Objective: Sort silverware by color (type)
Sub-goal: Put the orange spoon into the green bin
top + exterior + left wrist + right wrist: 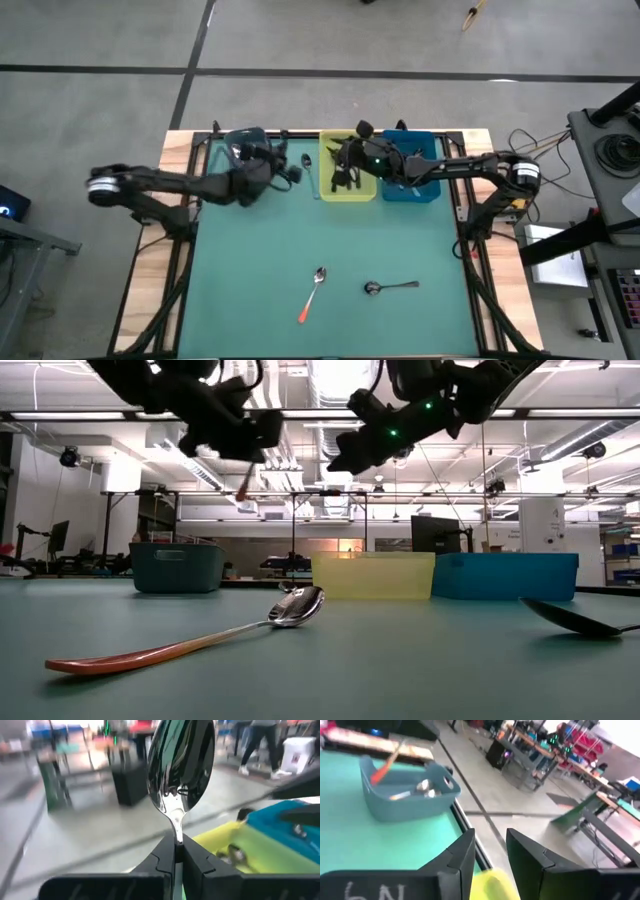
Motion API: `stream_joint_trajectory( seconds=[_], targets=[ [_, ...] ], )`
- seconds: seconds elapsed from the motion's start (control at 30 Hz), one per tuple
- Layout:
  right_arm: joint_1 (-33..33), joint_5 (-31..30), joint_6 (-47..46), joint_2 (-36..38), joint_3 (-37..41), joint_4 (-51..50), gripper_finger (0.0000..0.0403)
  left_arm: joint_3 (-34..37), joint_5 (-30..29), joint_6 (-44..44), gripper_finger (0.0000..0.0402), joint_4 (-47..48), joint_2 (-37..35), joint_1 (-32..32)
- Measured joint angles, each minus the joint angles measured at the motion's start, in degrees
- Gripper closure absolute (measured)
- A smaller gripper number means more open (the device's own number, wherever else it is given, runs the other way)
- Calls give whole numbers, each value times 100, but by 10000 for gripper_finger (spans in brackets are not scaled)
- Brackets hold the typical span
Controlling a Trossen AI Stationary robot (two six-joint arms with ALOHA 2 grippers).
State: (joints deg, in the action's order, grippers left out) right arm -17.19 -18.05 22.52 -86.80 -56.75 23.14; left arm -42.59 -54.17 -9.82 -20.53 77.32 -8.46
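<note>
Overhead, the left gripper (176, 851) is clamped on the neck of a shiny metal spoon (181, 767), held up near the dark teal bin (243, 143). The right gripper (490, 851), fingers parted and empty, hovers over the yellow bin (347, 186) (blue bin (412, 188) alongside). An orange-handled spoon (312, 293) and a dark-handled spoon (391, 287) lie apart on the green table (250, 270).

L gripper (240, 445) is hanging up top, w/ an orange-tipped handle (243, 490) poking out below it. Well below are sitting a dark teal bin (176, 568), yellow bin (372, 576), blue bin (505, 576). Nearer, an orange-handled spoon (190, 641) is lying on the table (400, 670).
</note>
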Motion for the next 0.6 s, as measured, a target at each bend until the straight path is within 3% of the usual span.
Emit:
stream_joint_trajectory(
  seconds=[0.13,0.23,0.47,0.6],
  targets=[
    [-152,-3,0,142,0,-450,306,-92,1101,-1440,401,2154,-648,-872],
    [-275,-1,-20,195,0,-784,307,-206,1744,-2068,402,3226,-822,-1497],
    [-661,34,-324,205,0,-1179,308,-384,3559,-2058,402,3612,-767,-2949],
    [-899,47,-348,205,22,-1530,314,-352,3723,-2105,402,3752,-772,-3399]
  ],
)
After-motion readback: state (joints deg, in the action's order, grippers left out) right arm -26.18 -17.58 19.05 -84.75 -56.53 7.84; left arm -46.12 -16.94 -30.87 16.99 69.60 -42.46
